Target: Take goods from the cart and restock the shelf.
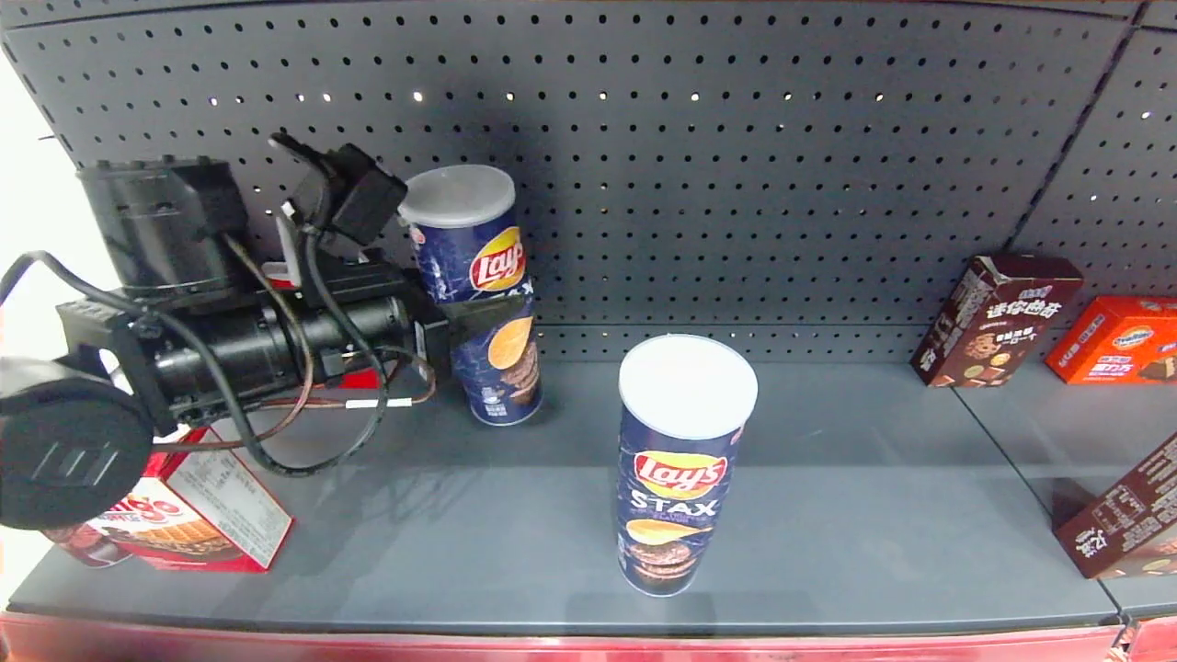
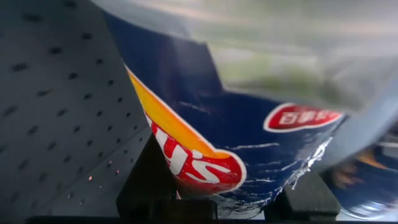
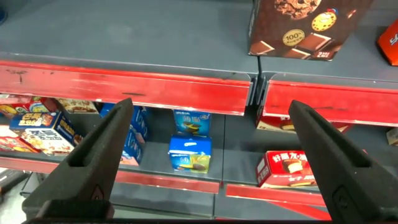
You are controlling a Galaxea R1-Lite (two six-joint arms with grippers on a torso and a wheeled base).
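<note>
At the front edge of the grey shelf (image 1: 874, 515), a red box (image 1: 211, 515) lies at the left end and a dark brown box (image 1: 1126, 519) sits at the right end. Between them, near the middle, one can of crisps (image 1: 679, 478) stands upright and alone: a tall dark blue tube with a flat white lid, a red and yellow logo, and a picture of a crisp low on its side. Farther back and to the left, a second can (image 1: 483, 294) of the same design, with a pale translucent lid, is gripped around its middle by the left pincer (image 1: 487, 317), which comes in from the left. This can leans slightly, its base at the shelf close to the back wall; whether it touches the shelf cannot be told. The left wrist view shows its blue side (image 2: 249, 124) held between two black fingers (image 2: 149, 186). At the back right stand a brown box (image 1: 998, 317) and an orange box (image 1: 1117, 338), against the grey pegboard (image 1: 736, 138). The right pincer (image 3: 211, 104) is spread wide and holds nothing, facing a red shelf edge (image 3: 155, 84) with boxed goods (image 3: 191, 152) on the shelves below.
</note>
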